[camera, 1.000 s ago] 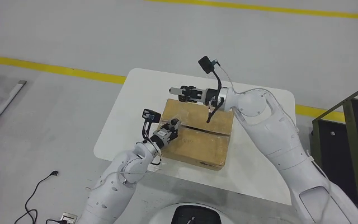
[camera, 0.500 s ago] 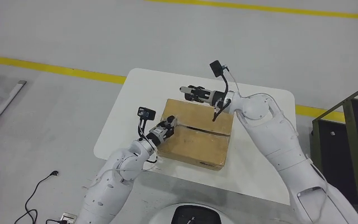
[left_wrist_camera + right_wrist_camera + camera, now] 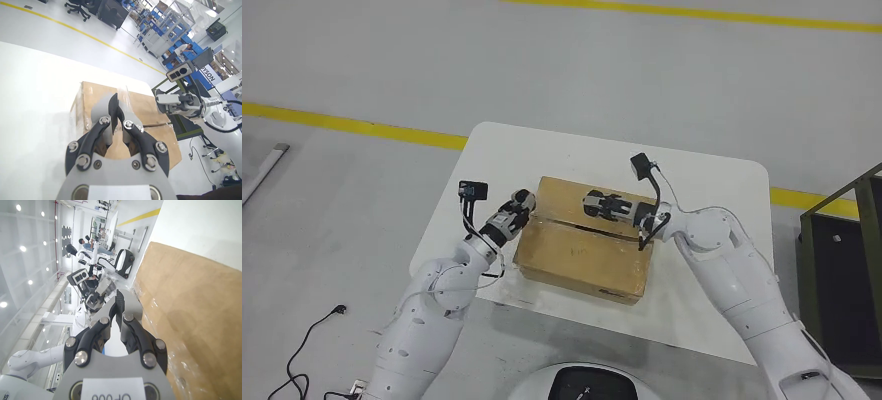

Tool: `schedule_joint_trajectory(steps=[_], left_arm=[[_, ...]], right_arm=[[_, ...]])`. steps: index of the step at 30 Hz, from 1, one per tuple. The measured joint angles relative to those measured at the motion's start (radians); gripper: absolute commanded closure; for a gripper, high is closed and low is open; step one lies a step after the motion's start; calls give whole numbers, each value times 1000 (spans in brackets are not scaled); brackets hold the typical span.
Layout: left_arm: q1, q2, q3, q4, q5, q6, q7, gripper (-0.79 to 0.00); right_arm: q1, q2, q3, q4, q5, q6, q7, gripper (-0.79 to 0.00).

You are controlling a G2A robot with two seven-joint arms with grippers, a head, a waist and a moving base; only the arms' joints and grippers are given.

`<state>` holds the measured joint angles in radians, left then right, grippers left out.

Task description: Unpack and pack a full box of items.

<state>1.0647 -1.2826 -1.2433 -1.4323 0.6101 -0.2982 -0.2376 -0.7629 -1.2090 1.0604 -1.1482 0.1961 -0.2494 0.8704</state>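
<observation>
Box (image 3: 582, 255) looks stiff, probably heavy; open it along its seam (image 3: 155, 125); left claw (image 3: 115, 100) pinches its clear tape (image 3: 127, 94); right claw (image 3: 118, 300) closed, empty.

Overhead and close wrist views share the box (image 3: 582, 255).

I see one white table (image 3: 472, 200) with round corners. It stands on a grey floor (image 3: 642, 60) with a yellow line (image 3: 342, 122) behind it. One thing lies right on the table: a brown box (image 3: 582, 250). The box sits flat near the middle, a bit closer to the near edge. Its top flaps lie down. Clear tape (image 3: 175, 357) shines on it. Bare table shows all around the box.
</observation>
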Motion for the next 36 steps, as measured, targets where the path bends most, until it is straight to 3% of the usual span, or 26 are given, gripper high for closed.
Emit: schedule_joint_trajectory(steps=[14,17,19,20,22,23,24,25,26,33,36], left_arm=[[-18,19,-126,71,-25,2,21,0],[-12,24,-150,72,-13,14,28,-108],[-10,27,-165,76,-11,25,29,-86],[-10,28,-171,77,-10,30,30,-169],[-8,31,-183,81,0,38,31,-517],[-7,32,-187,83,8,42,30,-323],[-7,34,-191,84,16,44,30,-329],[-5,35,-195,87,22,44,30,-628],[-4,36,-197,89,23,43,28,-785],[-5,44,-209,113,93,97,-9,-785],[-4,50,-212,121,185,162,-11,-785]], right_arm=[[-4,-6,-37,59,-28,38,45,0],[1,-10,-49,77,-35,44,43,0],[4,-12,-54,87,-39,45,40,0],[6,-13,-56,90,-39,45,40,0],[9,-15,-58,97,-41,45,39,0],[10,-15,-59,99,-41,45,38,0],[11,-15,-59,101,-42,44,38,0],[12,-16,-59,104,-42,44,38,0],[13,-16,-59,105,-42,43,38,0],[15,-18,-55,111,-40,35,33,0],[15,-18,-51,109,-36,28,33,0]])
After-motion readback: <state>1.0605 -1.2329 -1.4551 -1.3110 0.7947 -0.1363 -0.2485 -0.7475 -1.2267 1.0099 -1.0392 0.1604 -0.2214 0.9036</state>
